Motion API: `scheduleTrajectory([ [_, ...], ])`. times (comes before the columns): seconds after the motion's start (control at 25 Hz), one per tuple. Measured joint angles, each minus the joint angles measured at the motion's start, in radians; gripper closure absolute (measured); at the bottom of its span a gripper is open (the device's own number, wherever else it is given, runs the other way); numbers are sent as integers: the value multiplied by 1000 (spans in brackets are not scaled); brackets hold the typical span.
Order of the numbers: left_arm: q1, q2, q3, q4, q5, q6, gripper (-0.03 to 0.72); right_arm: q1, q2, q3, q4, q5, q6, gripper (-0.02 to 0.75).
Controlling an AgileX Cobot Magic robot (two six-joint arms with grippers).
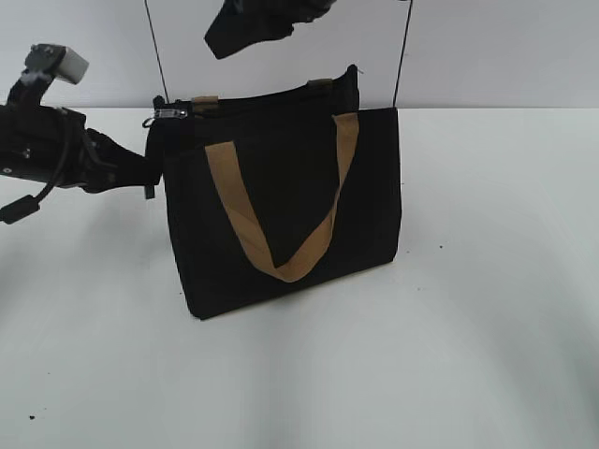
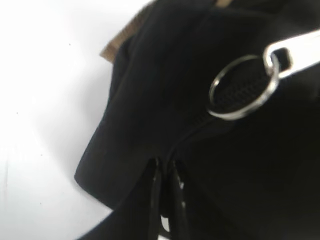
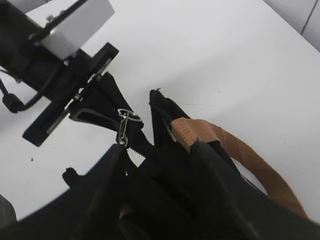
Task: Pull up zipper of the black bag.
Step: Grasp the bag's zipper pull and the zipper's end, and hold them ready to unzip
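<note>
Black bag point(image 1: 281, 215) upright on white surface point(image 1: 487, 309), zipper point(image 1: 169, 113) pull at top left corner. Left tool point(image 2: 164, 200) pinched narrow on bag's left end; right tool point(image 3: 155, 200) spread wide above the pull. Bracing step; next, closing on the pull.

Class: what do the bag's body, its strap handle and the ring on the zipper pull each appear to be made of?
Black bag: matte black woven fabric, apparently; it creases softly.
Strap handle: tan webbing, flat, with a ribbed weave.
Ring on the zipper: shiny silvery metal, probably steel; it shows bright highlights.
</note>
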Motion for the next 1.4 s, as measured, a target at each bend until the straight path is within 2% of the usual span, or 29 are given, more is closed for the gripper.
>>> scheduleTrajectory([
  [0.2, 0, -40, -5, -25, 5, 2, 676, 22, -11, 0, 4, 16, -140, 400],
  [0.48, 0, -42, -8, -48, 30, 3, 676, 104, -13, 0, -1, -40, -173, 412],
  [0.72, 0, -42, -8, -51, 48, 3, 676, 113, 7, 0, -10, -61, -256, 443],
  [0.96, 0, -42, -8, -51, 49, 3, 676, 156, 21, 0, -57, -134, -543, 443],
  [1.16, 0, -42, -8, -51, 49, 3, 676, 203, 47, 0, -138, -213, -586, 443],
  [1.4, 0, -42, -8, -52, 49, 3, 676, 214, 81, 0, -222, -215, -597, 443],
])
